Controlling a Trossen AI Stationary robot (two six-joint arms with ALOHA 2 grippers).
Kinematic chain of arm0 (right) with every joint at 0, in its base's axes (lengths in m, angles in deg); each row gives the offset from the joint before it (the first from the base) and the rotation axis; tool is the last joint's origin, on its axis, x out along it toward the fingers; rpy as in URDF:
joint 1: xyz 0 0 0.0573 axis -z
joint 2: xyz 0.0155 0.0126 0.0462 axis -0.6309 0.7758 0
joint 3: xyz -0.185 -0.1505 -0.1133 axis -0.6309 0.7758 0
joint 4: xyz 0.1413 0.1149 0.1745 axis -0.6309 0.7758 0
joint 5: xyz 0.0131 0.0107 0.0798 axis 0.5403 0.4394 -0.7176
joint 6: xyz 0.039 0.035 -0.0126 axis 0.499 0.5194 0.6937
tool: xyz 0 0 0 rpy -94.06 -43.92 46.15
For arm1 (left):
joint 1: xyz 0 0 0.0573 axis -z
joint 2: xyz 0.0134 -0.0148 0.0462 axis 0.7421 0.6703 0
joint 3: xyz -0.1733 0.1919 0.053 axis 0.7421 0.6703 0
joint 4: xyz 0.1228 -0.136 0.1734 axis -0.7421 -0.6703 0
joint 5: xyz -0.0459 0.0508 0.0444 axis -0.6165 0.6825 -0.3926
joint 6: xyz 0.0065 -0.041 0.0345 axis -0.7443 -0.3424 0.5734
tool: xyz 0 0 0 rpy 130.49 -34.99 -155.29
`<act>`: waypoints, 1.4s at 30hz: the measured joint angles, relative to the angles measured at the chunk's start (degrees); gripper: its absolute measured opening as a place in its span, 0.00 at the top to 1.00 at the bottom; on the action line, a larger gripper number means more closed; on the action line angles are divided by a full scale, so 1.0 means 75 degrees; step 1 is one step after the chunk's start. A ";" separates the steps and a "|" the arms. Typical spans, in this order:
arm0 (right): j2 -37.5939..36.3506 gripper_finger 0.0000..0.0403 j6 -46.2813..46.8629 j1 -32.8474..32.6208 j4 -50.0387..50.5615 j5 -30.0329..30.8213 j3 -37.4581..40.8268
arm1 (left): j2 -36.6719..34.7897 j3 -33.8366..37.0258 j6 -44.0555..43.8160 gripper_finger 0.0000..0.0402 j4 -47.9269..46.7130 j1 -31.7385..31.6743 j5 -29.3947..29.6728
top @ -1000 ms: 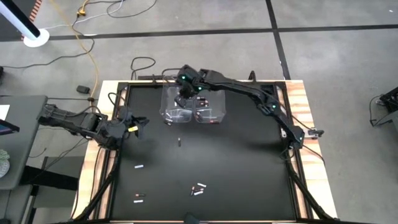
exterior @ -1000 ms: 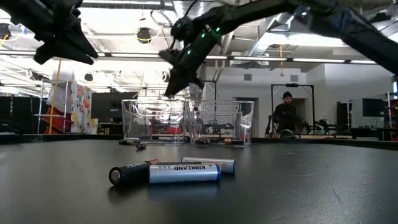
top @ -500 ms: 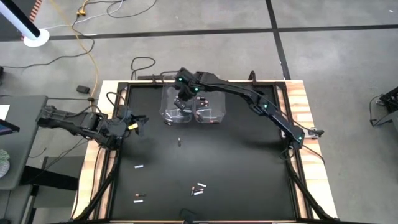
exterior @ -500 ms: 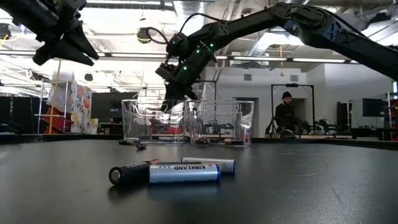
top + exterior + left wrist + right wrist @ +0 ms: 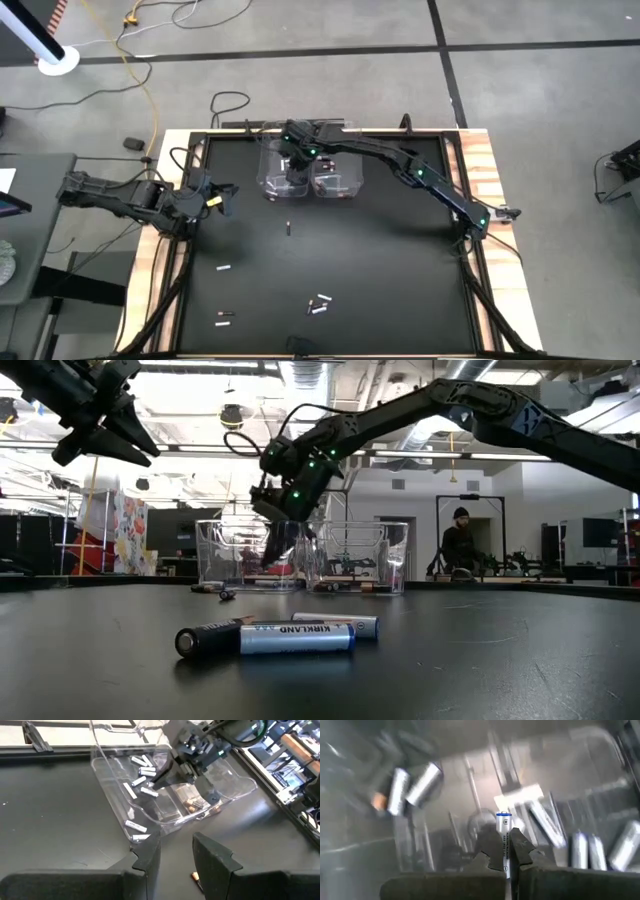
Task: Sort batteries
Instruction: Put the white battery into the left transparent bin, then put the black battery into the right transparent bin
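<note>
My right tool [image 5: 272, 550] has dropped from above the bins into the left clear bin [image 5: 280, 172], clamped on a white battery [image 5: 503, 840] (plus end up). Other batteries [image 5: 141, 775] lie inside, seemingly all white. My left tool [image 5: 222, 196] hovers part-open, empty, at the tabletop's [image 5: 380, 260] left edge.

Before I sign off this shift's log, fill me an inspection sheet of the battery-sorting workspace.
Surface: black table, wooden edges.
Job's things: loose batteries scattered near the front; more lie inside the two clear bins.
Clutter: nothing seen.
Grippers: right gripper shut on a white battery, lowered into the left-hand bin; left gripper empty, raised over the table's left edge.
Cables: yellow cord and black cable on the floor.
Surroundings: a person stands far behind the table.
</note>
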 joint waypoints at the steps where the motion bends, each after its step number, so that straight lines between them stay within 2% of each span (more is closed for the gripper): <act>1: -0.0005 1.00 -0.0021 -0.0005 -0.0010 0.0004 -0.0005 | -0.0002 0.0000 -0.0001 0.73 0.0003 0.0000 0.0000; 15: -0.0017 0.82 -0.0477 -0.0002 0.0122 0.0001 -0.0010 | -0.0002 0.0000 -0.0053 0.74 -0.0011 0.0001 -0.0009; 28: -0.0098 0.80 -0.0467 0.0088 0.0170 0.0001 -0.0007 | 0.0035 0.0000 0.0280 0.73 0.0000 0.0003 -0.0017; 36: -0.0972 0.80 -0.0131 0.0303 0.0294 0.0001 -0.0007 | 0.0787 0.0000 0.1699 0.61 0.0011 0.0003 -0.0017; 42: -0.2009 0.80 0.0169 0.0476 0.0833 -0.0002 -0.0010 | 0.1612 0.0003 0.2102 0.57 0.0061 0.0006 -0.0042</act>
